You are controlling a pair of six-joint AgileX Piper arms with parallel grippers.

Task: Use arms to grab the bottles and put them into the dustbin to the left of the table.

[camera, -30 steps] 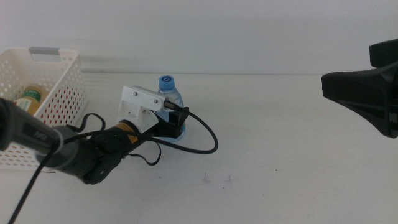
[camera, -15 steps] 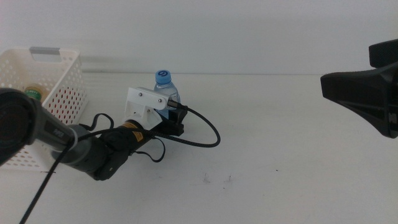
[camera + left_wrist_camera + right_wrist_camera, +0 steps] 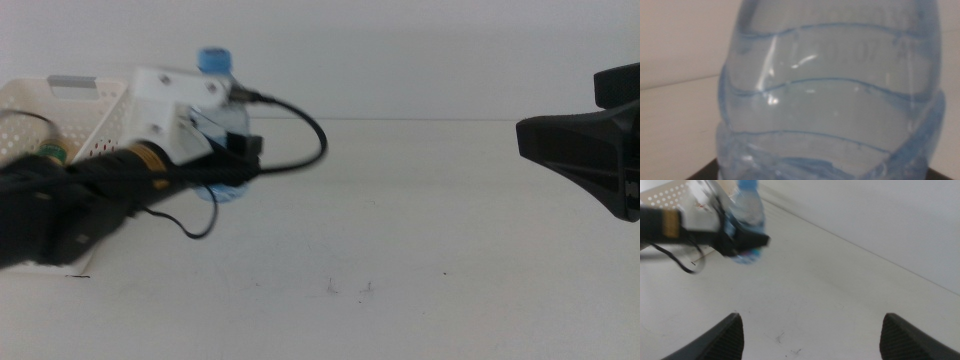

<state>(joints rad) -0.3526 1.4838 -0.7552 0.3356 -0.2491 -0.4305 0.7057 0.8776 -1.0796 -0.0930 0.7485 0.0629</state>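
The left gripper (image 3: 240,160) has its fingers clenched on the water bottle (image 3: 222,125), held above the worktop (image 3: 420,230) beside the dustbin (image 3: 85,105). A loose hold on that slick plastic could drop it short of the rim. The tea bottle (image 3: 50,153) lies inside. The right gripper (image 3: 810,330) waits, fingers spread.

Bottles I can count: two, the water bottle (image 3: 222,130) and the tea bottle (image 3: 47,155)
Dustbins: one dustbin (image 3: 85,105)
My grippers: two, left gripper (image 3: 235,158), right gripper (image 3: 585,150)
Tables: one table (image 3: 420,240)
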